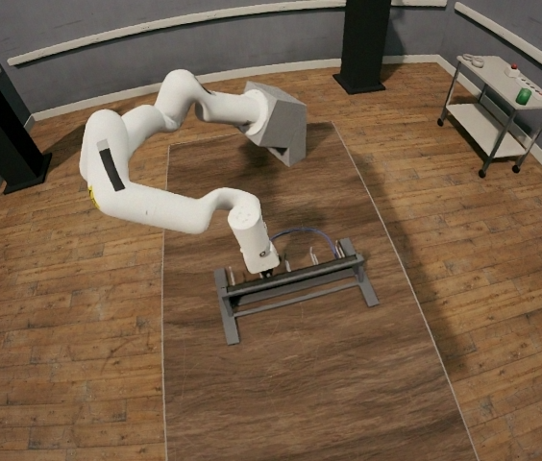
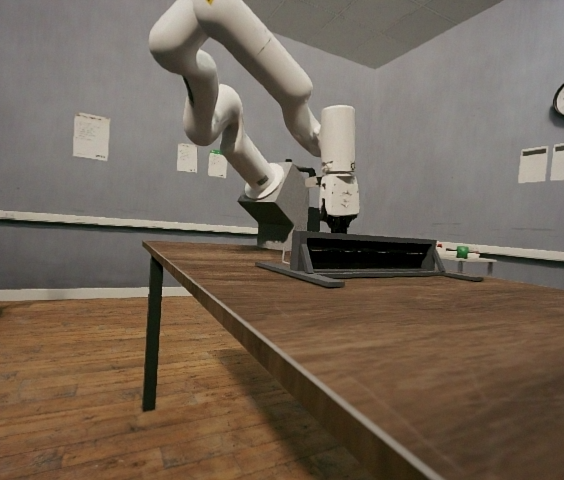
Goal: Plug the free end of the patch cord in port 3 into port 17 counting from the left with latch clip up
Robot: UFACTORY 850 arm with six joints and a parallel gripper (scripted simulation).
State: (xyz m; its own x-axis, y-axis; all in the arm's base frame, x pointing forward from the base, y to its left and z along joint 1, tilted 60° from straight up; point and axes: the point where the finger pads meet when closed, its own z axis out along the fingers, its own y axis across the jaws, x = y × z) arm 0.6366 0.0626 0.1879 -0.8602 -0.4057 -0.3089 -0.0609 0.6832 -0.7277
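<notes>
The grey metal free-standing rack (image 1: 293, 281) is seen on the brown wooden table (image 1: 310, 387), level in the exterior view. The dark two-finger gripper (image 1: 267, 272) is pointed down at the rack's far edge, pinched on something small, taken to be the plug of the thin bluish patch cord (image 1: 306, 231). Only the top view shows the cord, arching from the gripper toward 3 o'clock to the rack's far end. The exterior view shows the rack's dark rear side (image 2: 370, 253); the plug is hidden there.

The top view looks down from high, taking in most of the long wooden table (image 1: 310, 376). The exterior view sits low, near one table edge. Both share the grey metal rack (image 1: 291, 285).
</notes>
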